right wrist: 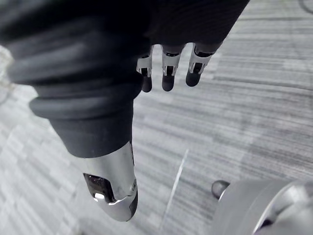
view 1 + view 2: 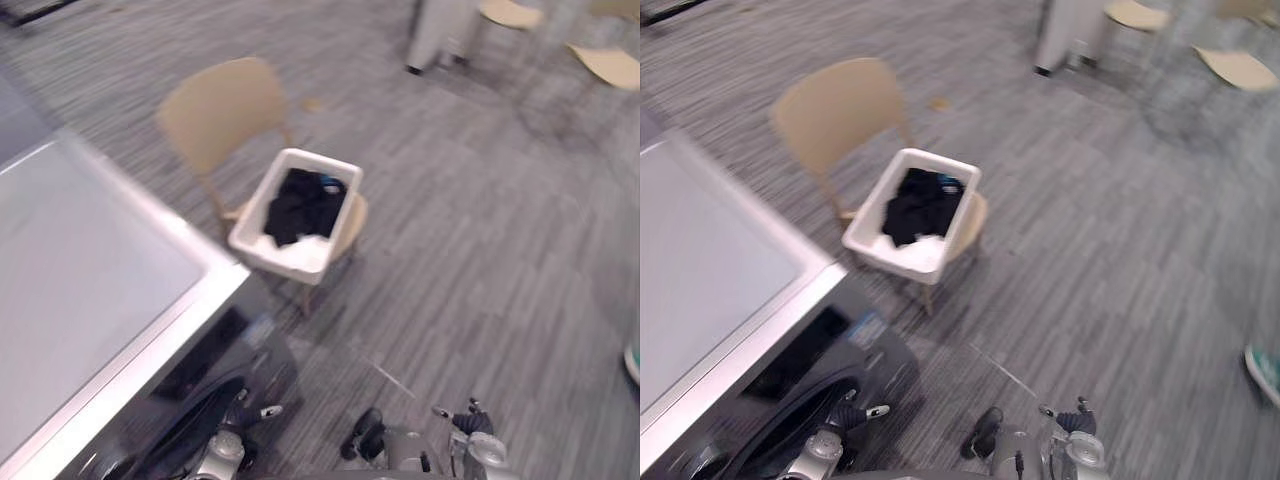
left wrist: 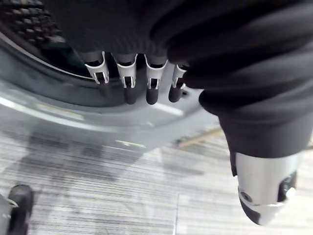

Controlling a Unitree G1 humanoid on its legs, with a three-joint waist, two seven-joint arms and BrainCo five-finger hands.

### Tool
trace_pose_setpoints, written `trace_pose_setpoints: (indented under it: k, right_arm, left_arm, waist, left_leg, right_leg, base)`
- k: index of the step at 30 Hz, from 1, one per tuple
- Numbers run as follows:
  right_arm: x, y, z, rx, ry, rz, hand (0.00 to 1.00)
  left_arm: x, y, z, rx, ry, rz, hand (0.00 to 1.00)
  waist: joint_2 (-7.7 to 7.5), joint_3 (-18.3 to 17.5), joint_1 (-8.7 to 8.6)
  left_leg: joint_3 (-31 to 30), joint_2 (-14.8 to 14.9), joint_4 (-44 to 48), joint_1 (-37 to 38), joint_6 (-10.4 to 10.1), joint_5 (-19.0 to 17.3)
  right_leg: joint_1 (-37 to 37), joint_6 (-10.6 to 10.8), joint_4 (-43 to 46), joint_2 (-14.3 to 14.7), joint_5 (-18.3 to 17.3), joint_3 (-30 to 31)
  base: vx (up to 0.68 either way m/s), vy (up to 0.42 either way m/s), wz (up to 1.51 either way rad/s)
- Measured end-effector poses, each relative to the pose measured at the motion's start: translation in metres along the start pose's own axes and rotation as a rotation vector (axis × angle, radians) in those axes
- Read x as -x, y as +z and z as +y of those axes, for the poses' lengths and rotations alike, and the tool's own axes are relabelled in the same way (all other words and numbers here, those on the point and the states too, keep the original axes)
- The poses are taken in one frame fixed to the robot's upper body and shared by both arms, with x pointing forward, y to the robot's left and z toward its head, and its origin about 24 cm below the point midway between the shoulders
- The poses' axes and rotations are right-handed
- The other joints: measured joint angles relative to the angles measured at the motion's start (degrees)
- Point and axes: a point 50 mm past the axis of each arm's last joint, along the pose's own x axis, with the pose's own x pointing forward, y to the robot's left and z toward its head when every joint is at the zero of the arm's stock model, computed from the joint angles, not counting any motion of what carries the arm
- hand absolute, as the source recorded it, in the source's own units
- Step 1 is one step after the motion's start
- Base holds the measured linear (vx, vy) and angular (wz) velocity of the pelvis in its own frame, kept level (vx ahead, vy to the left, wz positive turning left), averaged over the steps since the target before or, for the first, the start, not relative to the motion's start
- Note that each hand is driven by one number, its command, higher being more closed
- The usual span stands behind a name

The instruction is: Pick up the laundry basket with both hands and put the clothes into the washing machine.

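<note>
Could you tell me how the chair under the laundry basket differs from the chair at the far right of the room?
The near chair carries the white laundry basket on its seat; the far chair has a bare seat. The near chair stands beside the washing machine; the far chair stands well away across the floor. Both are tan.

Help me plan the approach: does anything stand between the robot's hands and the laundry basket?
The washing machine's front corner does, on the left hand's side. Bare carpet lies between the right hand and the laundry basket, which sits on a tan chair.
</note>
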Motion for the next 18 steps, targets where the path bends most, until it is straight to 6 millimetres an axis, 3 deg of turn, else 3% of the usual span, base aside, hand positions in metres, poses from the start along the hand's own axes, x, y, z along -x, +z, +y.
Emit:
trace_pose_setpoints:
  k: [1, 2, 3, 4, 6, 7, 9, 10, 11, 12, 13, 15, 16, 17, 18]
  right_arm:
    - [0.001, -0.003, 0.001, 0.015, 0.005, 0.013, 0.0]
    - [-0.001, -0.002, -0.001, 0.02, 0.001, 0.013, 0.0]
    - [-0.001, -0.004, -0.002, 0.027, -0.001, 0.027, 0.0]
    - [0.0, -0.006, 0.0, 0.027, 0.002, 0.037, 0.0]
    - [0.002, -0.008, 0.005, 0.028, 0.017, 0.047, 0.0]
    - [0.002, -0.009, 0.009, 0.019, 0.024, 0.048, 0.0]
    - [0.003, -0.008, 0.013, 0.006, 0.031, 0.049, 0.0]
    - [0.003, -0.008, 0.013, 0.001, 0.03, 0.049, 0.0]
    - [0.003, -0.007, 0.014, 0.0, 0.032, 0.047, 0.0]
    - [0.002, -0.005, 0.016, 0.0, 0.036, 0.046, 0.0]
    - [0.001, 0.0, 0.018, -0.002, 0.041, 0.032, 0.0]
    - [-0.002, 0.007, 0.024, -0.001, 0.053, 0.022, 0.0]
    - [-0.002, 0.007, 0.024, 0.001, 0.055, 0.027, 0.0]
    - [-0.002, 0.005, 0.025, 0.01, 0.059, 0.036, 0.0]
    - [-0.002, 0.005, 0.026, 0.011, 0.063, 0.038, 0.0]
  left_arm:
    - [0.001, -0.003, -0.004, 0.025, -0.007, 0.012, 0.0]
    - [0.002, -0.002, -0.01, 0.064, -0.013, 0.02, 0.0]
    - [0.003, 0.0, -0.014, 0.099, -0.019, 0.02, 0.0]
    - [0.004, 0.0, -0.019, 0.134, -0.026, 0.024, 0.0]
    - [0.007, -0.003, -0.018, 0.183, -0.014, 0.016, 0.0]
    - [0.007, 0.0, -0.015, 0.198, 0.0, 0.0, 0.0]
    - [0.007, 0.002, -0.015, 0.222, 0.016, -0.01, 0.0]
    - [0.007, 0.004, -0.016, 0.242, 0.016, -0.02, 0.0]
    - [0.007, 0.006, -0.015, 0.254, 0.02, -0.029, 0.0]
    - [0.007, 0.008, -0.015, 0.255, 0.022, -0.036, 0.0]
    - [0.006, 0.008, -0.015, 0.253, 0.023, -0.037, 0.0]
    - [0.006, 0.011, -0.015, 0.259, 0.023, -0.043, 0.0]
    - [0.005, 0.012, -0.015, 0.261, 0.023, -0.045, 0.0]
    - [0.005, 0.011, -0.016, 0.27, 0.02, -0.033, 0.0]
    - [0.005, 0.008, -0.016, 0.269, 0.02, -0.021, 0.0]
  waist:
    - [1.01, -0.06, 0.22]
    - [1.62, 0.36, 0.69]
    - [1.73, 1.13, 0.8]
    - [1.44, 1.81, 0.93]
    - [0.67, 2.58, 1.47]
    - [0.81, 2.77, 2.01]
    - [1.8, 3.31, 2.25]
    - [2.12, 3.48, 2.54]
    - [1.96, 3.8, 2.77]
    - [1.41, 3.74, 4.05]
    - [1.14, 3.57, 4.36]
    - [1.02, 3.73, 4.11]
    - [0.99, 3.74, 4.28]
    - [0.66, 3.94, 4.11]
    - [-0.15, 4.13, 4.23]
  left_leg:
    - [-3.56, 4.59, 10.02, -1.08, 6.9, 1.46]
    - [-9.86, 6.5, 18.33, -3.71, 11.28, 0.4]
    - [-20.45, 4.73, 24.14, -9.04, 10.81, -1.0]
    - [-30.1, 0.4, 26.61, -14.02, 8.4, -2.41]
    - [-41.97, -7.91, 23.3, -21.27, 5.06, -4.59]
    - [-44.46, -11.37, 17.46, -23.81, 5.03, -4.6]
    - [-44.93, -14.59, 6.86, -27.41, 4.62, -4.28]
    - [-44.82, -16.67, -2.96, -28.12, 2.29, -2.31]
    - [-45.03, -17.38, -6.28, -28.28, 3.28, 0.96]
    - [-44.64, -18.78, -10.69, -26.95, 4.15, 5.9]
    - [-44.31, -19.39, -10.74, -26.86, 5.73, 6.49]
    - [-44.33, -19.74, -6.19, -28.57, 9.45, 2.99]
    - [-44.17, -19.99, -5.75, -28.12, 9.72, 2.03]
    - [-44.07, -21.08, -7.35, -25.27, 9.74, 0.47]
    - [-43.6, -22.61, -9.83, -21.36, 10.29, 0.02]
  right_leg:
    - [0.05, -0.88, 0.4, 2.38, -1.12, 3.52]
    - [0.55, -2.13, 0.66, 4.19, -2.19, 6.64]
    - [1.65, -2.59, 0.65, 5.6, -2.95, 9.71]
    - [3.14, -2.66, 0.32, 6.43, -3.38, 12.16]
    - [6.11, -1.58, -1.95, 8.17, -3.62, 16.71]
    - [7.85, 0.65, -3.41, 8.52, -3.19, 18.05]
    - [11.0, 1.97, -7.29, 9.69, -2.56, 20.44]
    - [12.98, 2.82, -10.02, 10.19, -2.01, 21.51]
    - [14.19, 3.22, -11.56, 10.27, -1.63, 22.3]
    - [16.26, 4.17, -14.8, 10.24, -0.61, 24.47]
    - [17.14, 4.42, -16.22, 9.97, -0.34, 25.99]
    - [17.12, 5.27, -15.35, 9.35, -0.85, 26.91]
    - [17.12, 6.37, -13.96, 8.77, -1.52, 26.98]
    - [15.91, 9.3, -7.23, 6.93, -3.35, 26.93]
    - [11.29, 10.5, 6.2, 4.26, -4.08, 27.09]
  base:
    - [0.25, -0.122, -2.14]
    - [0.24, -0.116, -1.94]
    - [0.23, -0.104, -1.71]
    - [0.21, -0.074, -1.5]
    - [0.23, -0.052, -1.38]
    - [0.21, -0.019, -1.18]
    - [0.25, 0.028, -0.79]
    - [0.29, 0.056, -0.51]
    - [0.34, 0.076, -0.62]
    - [0.39, 0.094, -0.64]
    - [0.42, 0.107, -0.57]
    - [0.43, 0.157, -0.21]
    - [0.53, 0.227, -0.07]
    - [0.56, 0.253, 0.03]
    - [0.49, 0.208, 0.11]
